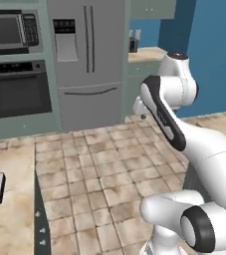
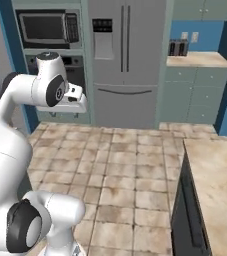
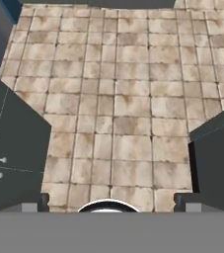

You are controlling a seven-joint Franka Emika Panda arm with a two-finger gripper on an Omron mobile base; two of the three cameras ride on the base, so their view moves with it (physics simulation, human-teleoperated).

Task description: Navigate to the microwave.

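The microwave is built into the tall cabinet at the far wall, above a black wall oven. It has a silver-grey frame, a dark window and a keypad at its right. The right base view shows the microwave at upper left, beyond the tiled floor. My gripper is open, its two dark fingertips wide apart and holding nothing. It points down at the floor tiles. The hand hangs in front of the oven, well short of the cabinet.
A steel fridge stands right of the microwave column. A beige island counter with dark cabinet sides flanks the floor, on the right in the right base view. A back counter carries a toaster. Tiled floor lies between.
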